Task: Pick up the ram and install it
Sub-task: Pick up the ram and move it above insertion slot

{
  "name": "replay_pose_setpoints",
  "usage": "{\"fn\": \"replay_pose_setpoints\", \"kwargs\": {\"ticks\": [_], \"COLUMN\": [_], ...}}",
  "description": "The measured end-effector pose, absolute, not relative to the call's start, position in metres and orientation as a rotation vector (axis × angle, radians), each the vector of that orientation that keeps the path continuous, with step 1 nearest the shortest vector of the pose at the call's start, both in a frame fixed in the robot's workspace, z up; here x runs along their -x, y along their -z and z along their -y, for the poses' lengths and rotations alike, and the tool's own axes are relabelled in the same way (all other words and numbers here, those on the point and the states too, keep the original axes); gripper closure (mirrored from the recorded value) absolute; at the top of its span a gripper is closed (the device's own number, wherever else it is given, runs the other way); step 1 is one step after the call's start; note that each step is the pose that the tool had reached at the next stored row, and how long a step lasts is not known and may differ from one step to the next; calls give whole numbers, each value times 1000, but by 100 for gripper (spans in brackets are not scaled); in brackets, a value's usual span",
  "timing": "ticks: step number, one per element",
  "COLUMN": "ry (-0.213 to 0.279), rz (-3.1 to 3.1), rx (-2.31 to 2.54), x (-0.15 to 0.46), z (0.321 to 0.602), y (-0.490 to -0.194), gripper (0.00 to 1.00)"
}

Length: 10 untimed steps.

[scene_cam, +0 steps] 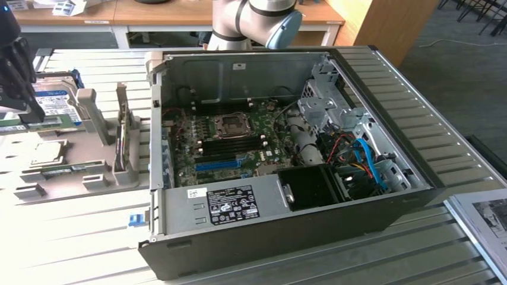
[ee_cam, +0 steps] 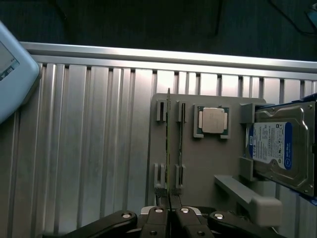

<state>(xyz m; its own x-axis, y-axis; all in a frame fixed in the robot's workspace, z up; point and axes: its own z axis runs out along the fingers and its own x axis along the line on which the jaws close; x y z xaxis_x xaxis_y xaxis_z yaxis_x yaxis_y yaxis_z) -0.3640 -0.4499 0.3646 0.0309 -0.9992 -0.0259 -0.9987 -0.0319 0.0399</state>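
Green ram [ee_cam: 168, 144] is pinched in your end effector [ee_cam: 170, 201], which points straight at the grey holder [ee_cam: 208, 163]. On the holder you have a second stick [ee_cam: 181, 139], one processor [ee_cam: 213, 120] and one hard drive [ee_cam: 270, 148].

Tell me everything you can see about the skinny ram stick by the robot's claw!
The ram is a long, very thin stick, seen edge-on, so it looks like a dark greenish line. Its middle sits between the closed fingertips of the gripper, which seems to pinch it. It runs above the gray holder tray, parallel to a second stick standing in the tray's slots. Its chips can't be made out.
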Motion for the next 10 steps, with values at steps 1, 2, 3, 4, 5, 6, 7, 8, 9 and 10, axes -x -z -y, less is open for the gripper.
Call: {"fn": "replay_pose_setpoints", "kwargs": {"ticks": [1,2,3,4,5,6,7,8,9,10], "ry": [73,73,73,73,73,73,73,73,73,73], "rz": [2178,2178,2178,2179,2178,2179,2179,2179,2179,2179], "rx": [-2248,-2248,-2248,-2248,-2248,-2248,-2248,-2248,-2248,-2247], "x": [364,364,364,364,364,364,363,363,363,363], "z": [450,450,450,450,450,450,450,450,450,450], "y": [-366,-367,-368,-370,-371,-372,-374,-375,-376,-377], "gripper": [88,88,88,88,88,88,88,88,88,88]}}
